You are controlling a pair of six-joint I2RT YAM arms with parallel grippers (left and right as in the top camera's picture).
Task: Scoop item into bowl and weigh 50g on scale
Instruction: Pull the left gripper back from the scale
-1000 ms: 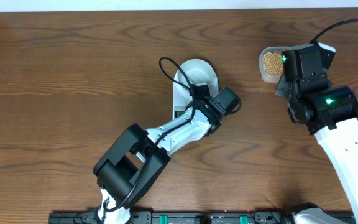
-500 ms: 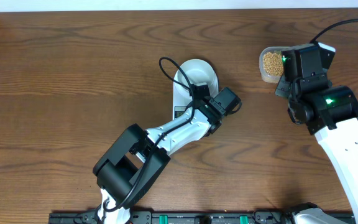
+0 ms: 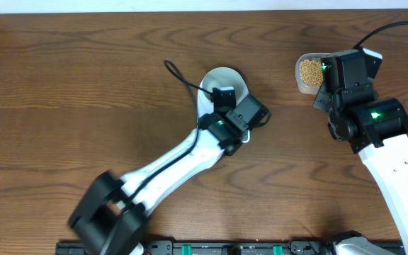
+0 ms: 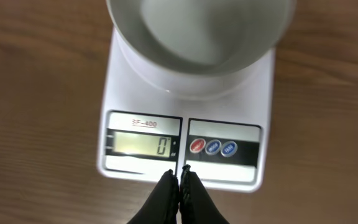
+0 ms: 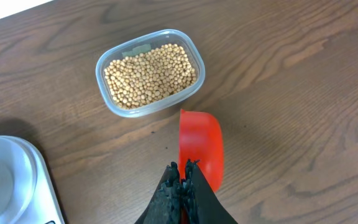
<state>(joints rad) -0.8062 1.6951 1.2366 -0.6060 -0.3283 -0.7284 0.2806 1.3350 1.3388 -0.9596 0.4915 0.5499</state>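
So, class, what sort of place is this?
Probably a robot test bench for weighing food: two robot arms at a wooden table, a kitchen scale carrying a bowl, a tub of beans and a red scoop.

Bowl (image 4: 197, 37), seemingly empty, atop white scale (image 4: 135, 99) reading 0; beans (image 5: 151, 74) in tub (image 5: 146, 112).
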